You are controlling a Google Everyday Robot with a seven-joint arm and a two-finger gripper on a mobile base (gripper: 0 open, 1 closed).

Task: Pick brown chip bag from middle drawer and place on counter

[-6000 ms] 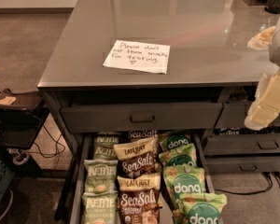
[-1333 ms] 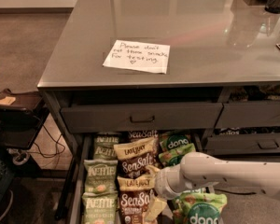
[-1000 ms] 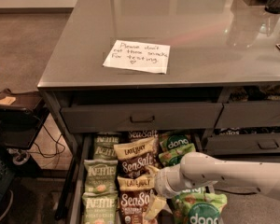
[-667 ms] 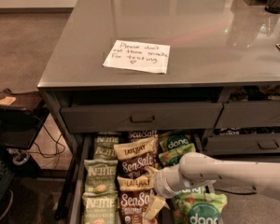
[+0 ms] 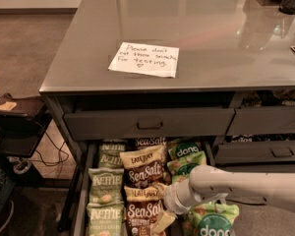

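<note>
claw (image 5: 160, 215) sits low in the middle drawer (image 5: 79, 200) among brown chip bags (image 5: 143, 165); cannot tell its grip

My claw (image 5: 162, 215) sits low over the open drawer. Up beyond it I see the glossy grey desk (image 5: 226, 38), carrying a white handwritten note (image 5: 144, 59) near its front edge, up and left of the claw.
</note>
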